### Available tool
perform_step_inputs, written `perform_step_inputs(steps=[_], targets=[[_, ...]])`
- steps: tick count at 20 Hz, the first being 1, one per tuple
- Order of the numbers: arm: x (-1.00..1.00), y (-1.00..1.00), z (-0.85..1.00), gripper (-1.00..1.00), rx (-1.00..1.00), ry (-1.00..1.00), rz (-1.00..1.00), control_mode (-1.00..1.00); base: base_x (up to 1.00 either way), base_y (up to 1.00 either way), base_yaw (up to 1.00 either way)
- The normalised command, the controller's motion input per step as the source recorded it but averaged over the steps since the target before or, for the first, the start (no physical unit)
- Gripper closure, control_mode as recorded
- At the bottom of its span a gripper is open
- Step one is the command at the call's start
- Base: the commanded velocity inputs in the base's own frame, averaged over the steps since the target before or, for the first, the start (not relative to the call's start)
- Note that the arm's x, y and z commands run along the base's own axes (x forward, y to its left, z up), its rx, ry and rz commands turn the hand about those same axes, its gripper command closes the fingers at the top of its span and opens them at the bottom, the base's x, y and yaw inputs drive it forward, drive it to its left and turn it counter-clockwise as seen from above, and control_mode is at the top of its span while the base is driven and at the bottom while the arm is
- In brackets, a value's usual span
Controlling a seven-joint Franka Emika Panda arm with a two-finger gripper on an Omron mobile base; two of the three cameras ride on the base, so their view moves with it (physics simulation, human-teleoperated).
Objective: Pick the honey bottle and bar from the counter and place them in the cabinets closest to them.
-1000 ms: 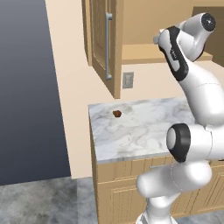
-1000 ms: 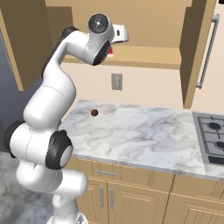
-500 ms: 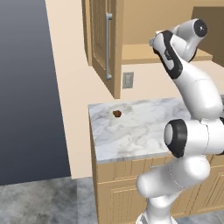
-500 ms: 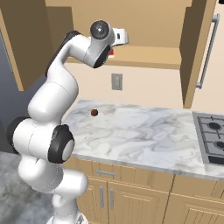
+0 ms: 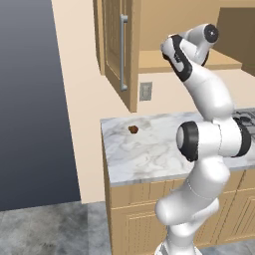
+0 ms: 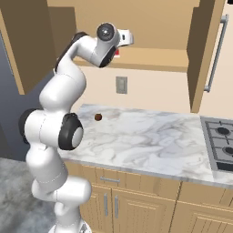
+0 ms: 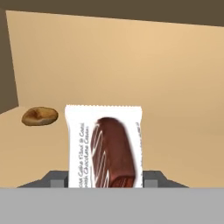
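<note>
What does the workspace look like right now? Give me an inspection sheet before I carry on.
Surface: marble counter, mostly bare.
Job's things: bar upright between the fingers, facing the back wall of the open wall cabinet, above its shelf. Honey bottle: nothing seen.
Clutter: small brown lump on the counter; a tan, cookie-like lump on the shelf left of the bar in the hand view.
Grippers: gripper shut on the bar, up at shelf height.
Cables: nothing seen.
Surroundings: wall outlet, stove burners at right, base drawers below.
</note>
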Motion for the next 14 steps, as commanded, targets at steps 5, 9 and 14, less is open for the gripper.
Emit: perform_step_inputs(steps=[5,9,14], targets=[[0.51,0.03,-0.05,1.0,0.0,0.0,0.0,-1.0,0.0,0.0,0.0],[0.55,0.05,-0.04,1.0,0.0,0.0,0.0,-1.0,0.0,0.0,0.0],[0.53,0.06,-0.04,-1.0,0.0,0.0,0.0,-1.0,0.0,0.0,0.0]])
